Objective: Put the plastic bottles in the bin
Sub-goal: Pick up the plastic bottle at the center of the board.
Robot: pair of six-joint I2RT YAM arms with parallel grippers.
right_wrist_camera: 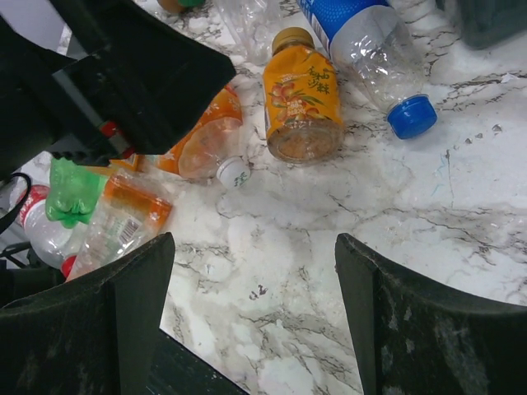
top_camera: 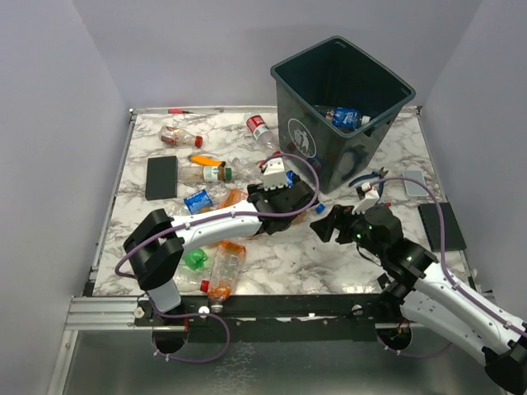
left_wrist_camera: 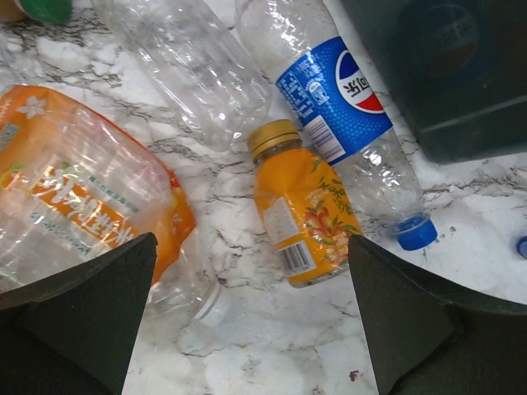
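- Top external: bin [top_camera: 295, 115] stands back-right on table [top_camera: 329, 263]. At least one blue-label bottle [top_camera: 344, 118] is inside; poss. more hidden by the walls.
- Left to do: most bottles [top_camera: 224, 267] lie loose on the table at back-left, centre and near edge. Task judged early, bulk remaining.
- Left arm: stretched fwd to table centre. Left gripper [left_wrist_camera: 251, 247] hovers over a cluster near the bin's near wall, fingers wide apart, empty.
- Below it: small orange bottle [left_wrist_camera: 300, 210] w/ gold cap, flat on its side, right against a Pepsi bottle [left_wrist_camera: 346, 107]. Crumpled orange-label bottle [left_wrist_camera: 82, 206] lies alongside.
- Right arm: reaches in from the right. Right gripper [right_wrist_camera: 255, 243] sits over bare table near the same cluster, fingers apart, nothing held.
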